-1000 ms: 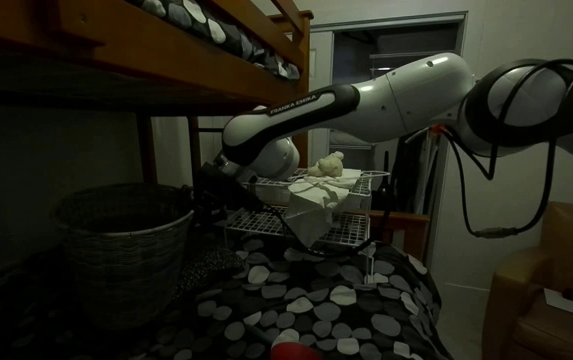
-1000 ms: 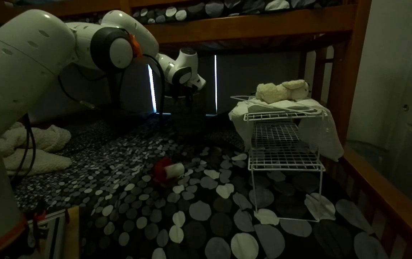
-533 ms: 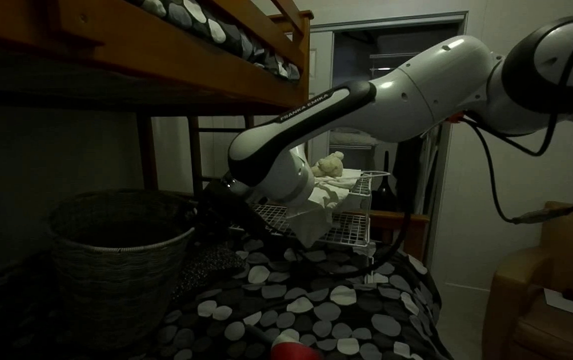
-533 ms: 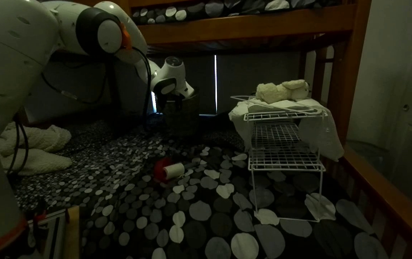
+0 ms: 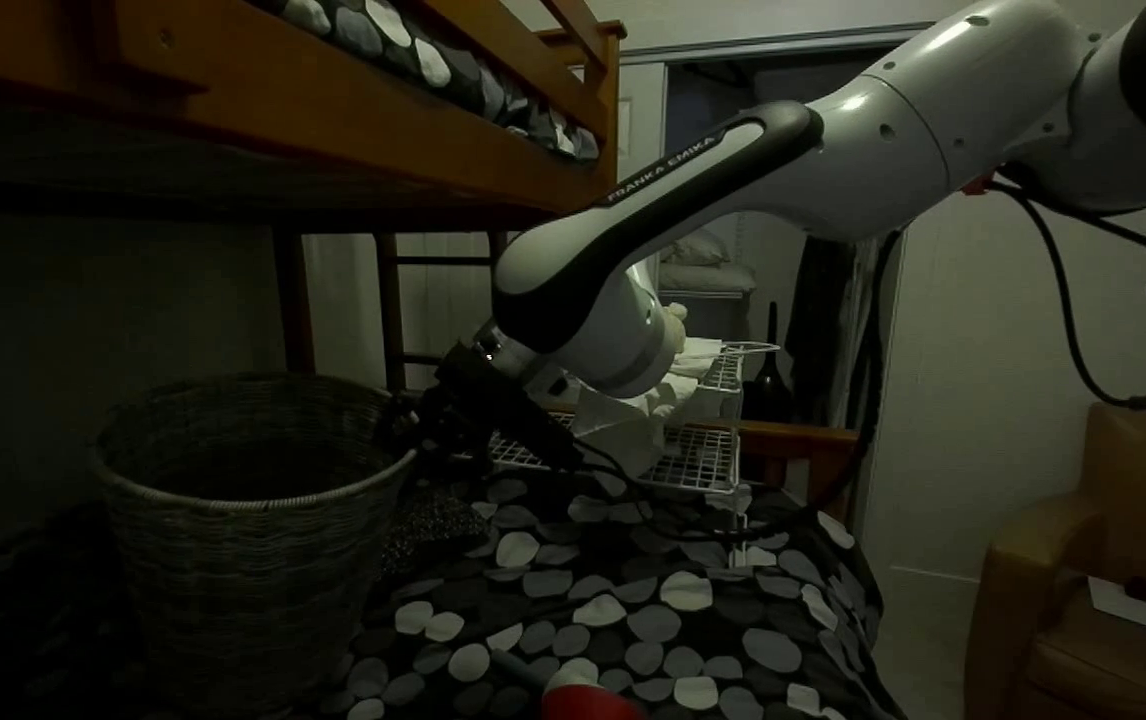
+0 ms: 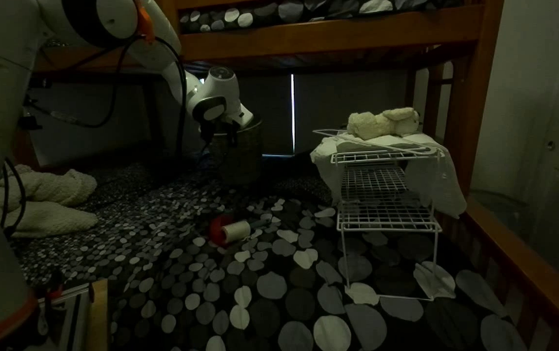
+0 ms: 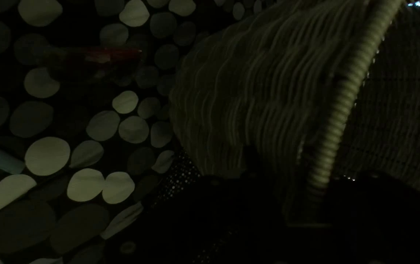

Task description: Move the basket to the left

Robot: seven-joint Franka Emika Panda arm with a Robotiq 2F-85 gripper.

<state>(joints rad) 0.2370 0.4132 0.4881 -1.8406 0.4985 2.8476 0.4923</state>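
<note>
The large round woven basket stands upright on the dotted bedding, at the left in an exterior view. It also shows, dim, beneath the arm's end in an exterior view. In the wrist view the basket fills the middle and right, its braided rim running down between my dark fingers. My gripper is at the basket's rim on the side nearest the wire rack, one finger inside and one outside. It appears shut on the rim; the fingertips are very dark and partly hidden.
A white wire rack with a white cloth and a cream plush toy stands on the bed. A red and white object lies on the bedding. The upper bunk's wooden rail runs overhead. A cream blanket lies near the robot base.
My arm has drawn back towards its base, and the basket has moved with the gripper. It has shifted left in an exterior view. The rack and red object have not moved.
</note>
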